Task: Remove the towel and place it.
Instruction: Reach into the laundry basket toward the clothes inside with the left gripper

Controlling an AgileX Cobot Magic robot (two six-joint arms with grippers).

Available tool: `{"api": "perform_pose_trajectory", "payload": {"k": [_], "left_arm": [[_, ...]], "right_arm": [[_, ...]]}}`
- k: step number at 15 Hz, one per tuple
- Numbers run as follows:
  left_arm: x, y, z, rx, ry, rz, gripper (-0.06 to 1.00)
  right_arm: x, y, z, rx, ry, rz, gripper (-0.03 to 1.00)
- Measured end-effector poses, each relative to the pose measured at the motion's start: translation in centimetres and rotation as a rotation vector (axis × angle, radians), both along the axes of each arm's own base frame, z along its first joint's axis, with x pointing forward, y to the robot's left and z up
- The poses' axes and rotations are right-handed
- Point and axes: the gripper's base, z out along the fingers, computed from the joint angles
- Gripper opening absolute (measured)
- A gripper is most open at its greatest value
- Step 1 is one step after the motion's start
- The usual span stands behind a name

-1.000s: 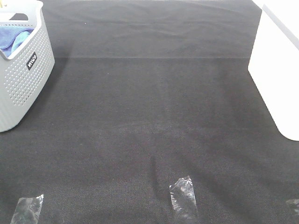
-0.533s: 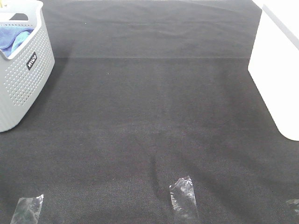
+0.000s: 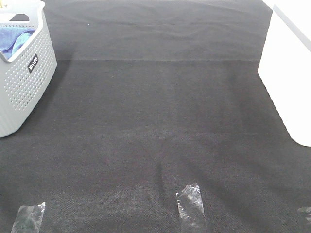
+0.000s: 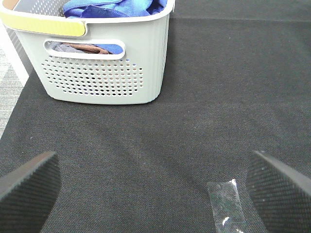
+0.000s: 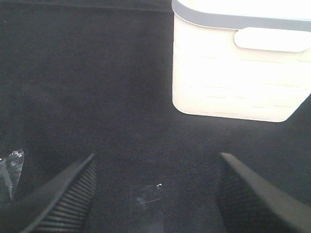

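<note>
Left gripper [image 4: 153, 182]: we hold it wide and empty, facing the basket [image 4: 107, 73].
Right gripper [image 5: 156, 177]: wide, empty.
Towel [image 4: 112, 7]: bunched in the basket, at the table's far left corner.
Handling: we judge it soft, light and limp; pinch a raised fold.
Change: none seen since the earlier frame.
</note>
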Motion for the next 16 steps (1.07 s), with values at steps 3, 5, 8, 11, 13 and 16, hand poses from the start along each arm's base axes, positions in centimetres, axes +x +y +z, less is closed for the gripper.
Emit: {"api": "perform_pose_trajectory", "payload": {"k": [3, 5, 8, 11, 13, 16], "left_arm": [[0.00, 0.00, 0.00, 0.000, 0.000, 0.000, 0.99], [0.00, 0.00, 0.00, 0.000, 0.000, 0.000, 0.99], [0.00, 0.12, 0.00, 0.012, 0.000, 0.008, 0.99], [-0.01, 0.18, 0.00, 0.019, 0.001, 0.013, 0.99], [-0.01, 0.18, 0.00, 0.019, 0.001, 0.013, 0.99], [0.26, 0.19, 0.84, 0.049, 0.012, -0.002, 0.99]], "right_arm": [[0.00, 0.00, 0.00, 0.000, 0.000, 0.000, 0.70], [0.00, 0.00, 0.00, 0.000, 0.000, 0.000, 0.70], [0.00, 0.00, 0.00, 0.000, 0.000, 0.000, 0.70], [0.00, 0.00, 0.00, 0.000, 0.000, 0.000, 0.70], [0.00, 0.00, 0.00, 0.000, 0.000, 0.000, 0.70], [0.00, 0.00, 0.00, 0.000, 0.000, 0.000, 0.70]]}}
